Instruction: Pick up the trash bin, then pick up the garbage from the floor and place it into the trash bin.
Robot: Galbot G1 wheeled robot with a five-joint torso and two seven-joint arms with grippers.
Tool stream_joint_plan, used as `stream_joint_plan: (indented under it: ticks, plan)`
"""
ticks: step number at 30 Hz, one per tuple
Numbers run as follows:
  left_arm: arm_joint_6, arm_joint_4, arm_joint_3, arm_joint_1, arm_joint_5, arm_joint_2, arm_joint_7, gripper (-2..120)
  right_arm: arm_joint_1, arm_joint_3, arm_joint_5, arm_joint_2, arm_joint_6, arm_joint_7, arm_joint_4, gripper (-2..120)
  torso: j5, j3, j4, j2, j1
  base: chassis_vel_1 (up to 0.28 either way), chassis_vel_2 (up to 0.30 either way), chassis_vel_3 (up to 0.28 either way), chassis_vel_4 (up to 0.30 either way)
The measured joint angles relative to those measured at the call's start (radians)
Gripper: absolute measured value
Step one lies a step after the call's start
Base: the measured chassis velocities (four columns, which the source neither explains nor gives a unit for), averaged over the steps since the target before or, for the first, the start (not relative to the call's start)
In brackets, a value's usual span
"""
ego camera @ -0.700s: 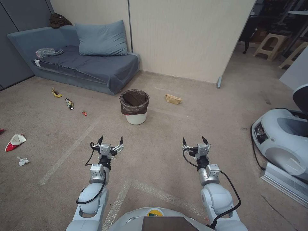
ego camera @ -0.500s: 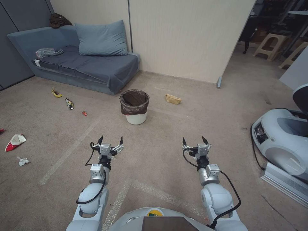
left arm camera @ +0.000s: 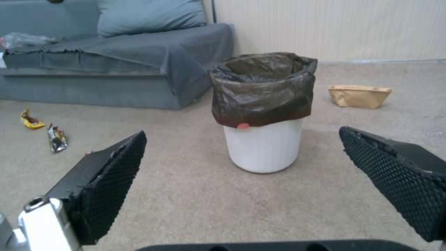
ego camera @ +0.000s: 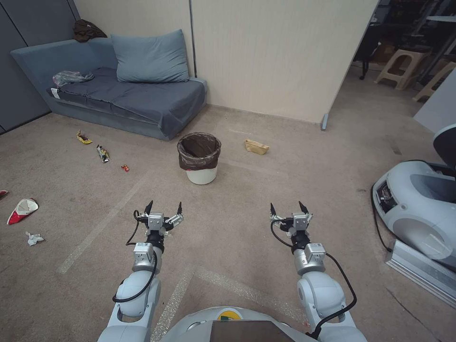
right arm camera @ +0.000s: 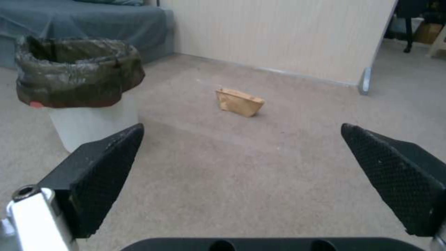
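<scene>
The bag-lined trash bin (ego camera: 199, 157) stands upright beyond the left gripper (ego camera: 164, 207) and right gripper (ego camera: 289, 207), both wide open, holding nothing.

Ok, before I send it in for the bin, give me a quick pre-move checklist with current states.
1. Trash bin upright on the carpet, liner folded over the rim: ok.
2. Left gripper fingers open, nothing held: ok.
3. Right gripper fingers open, nothing held: ok.
4. Floor between grippers and bin free of litter: ok.
5. Bin within grasp: not ok, both grippers sit short of it with bare carpet between.
6. Garbage located: ok; tan paper bag right of the bin, snack wrappers and red-and-white paper bowl to the left.
</scene>
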Motion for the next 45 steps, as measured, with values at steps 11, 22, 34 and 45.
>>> stream_joint_plan:
  ticks: [11, 22, 34, 45]
  plan:
    - [0.000, 0.000, 0.000, 0.000, 0.000, 0.000, 0.000, 100, 0.000, 0.000, 0.000, 0.000, 0.000, 0.000, 0.000, 100, 0.0000, 0.000, 0.0000, 0.000, 0.000, 0.000, 0.000, 0.000, 0.000]
    - [0.094, -0.053, -0.008, 0.009, -0.037, 0.017, -0.024, 100, 0.000, 0.000, 0.000, 0.000, 0.000, 0.000, 0.000, 100, 0.0000, 0.000, -0.0001, 0.000, 0.000, 0.000, 0.000, 0.000, 0.000]
    - [0.424, -0.243, -0.037, 0.043, -0.174, 0.076, -0.116, 100, 0.000, 0.000, 0.000, 0.000, 0.000, 0.000, 0.000, 100, -0.0001, 0.000, -0.0001, 0.000, 0.000, 0.000, 0.000, 0.000, 0.000]
    - [0.630, -0.363, -0.058, 0.060, -0.276, 0.121, -0.173, 100, -0.021, 0.021, 0.016, 0.029, -0.050, 0.034, 0.069, 100, 0.0002, 0.000, 0.0002, 0.000, 0.000, 0.000, 0.000, 0.000, 0.000]
